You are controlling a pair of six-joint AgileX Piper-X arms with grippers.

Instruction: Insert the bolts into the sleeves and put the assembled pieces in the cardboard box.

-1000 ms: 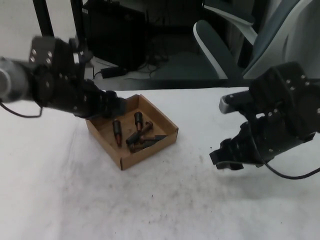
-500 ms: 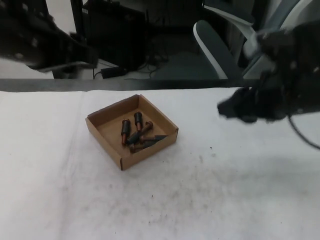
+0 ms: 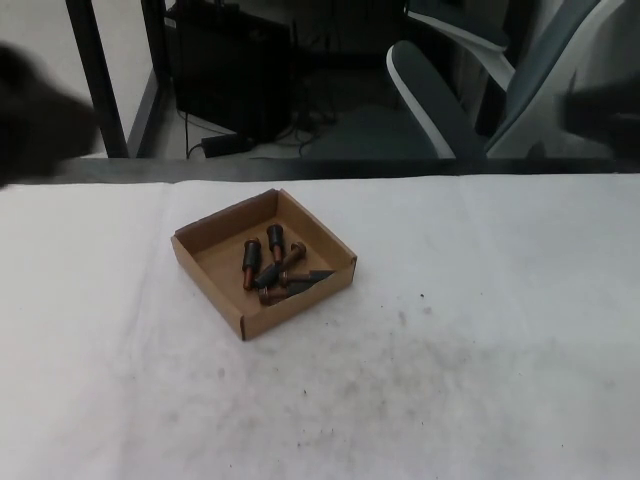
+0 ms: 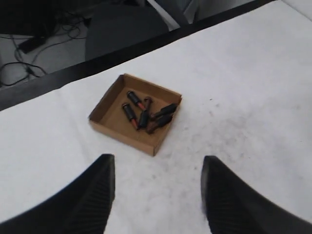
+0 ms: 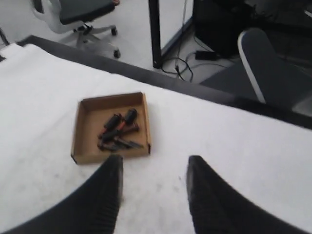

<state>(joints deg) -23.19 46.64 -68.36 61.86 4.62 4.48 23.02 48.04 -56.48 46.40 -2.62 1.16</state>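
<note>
My left gripper: open; the two dark fingers stand wide apart with nothing between them, held above the bench.

My right gripper: open as well; both dark ribbed fingers are spread and carry nothing.

Shallow brown cardboard box: it sits on the bench toward its far side, turned so that one corner faces me in the high view. From my left wrist and my right wrist it lies ahead of the fingertips, well apart from them.

Assembled pieces, dark sleeves with reddish-copper bolts: a handful lie flat inside the box, bunched together and touching, several crossing one another. Both wrist views show the same cluster, with a strip of bare box floor beside it. I cannot make out the exact number.

White cloth-covered bench: it bears faint grey smudges on the side of the box nearer me.

Dark bench edge: it runs along the far side, behind the box.

Grey and white office chair: it stands on the floor beyond that edge.
</note>
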